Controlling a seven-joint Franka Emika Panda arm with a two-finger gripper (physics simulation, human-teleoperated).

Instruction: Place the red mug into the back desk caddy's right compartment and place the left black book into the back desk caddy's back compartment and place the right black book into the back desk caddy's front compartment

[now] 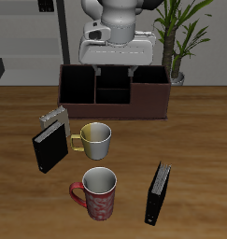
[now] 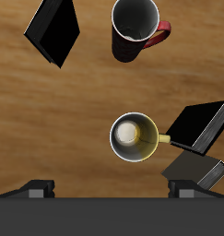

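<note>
caddy [image 1: 113, 101] at back | pale mug [image 1: 95, 139] before it | red mug [image 1: 100, 192] nearest front

This looks like a home study or office corner, drawn by a simulator. A wooden table [image 1: 199, 140] carries a desk caddy [image 1: 113, 90], books such as a black one [image 1: 158, 194] and two mugs, one red [image 1: 99, 192] and one pale [image 1: 94, 139]. Behind it stand a potted plant [image 1: 185, 33] and a grey wall.
</note>
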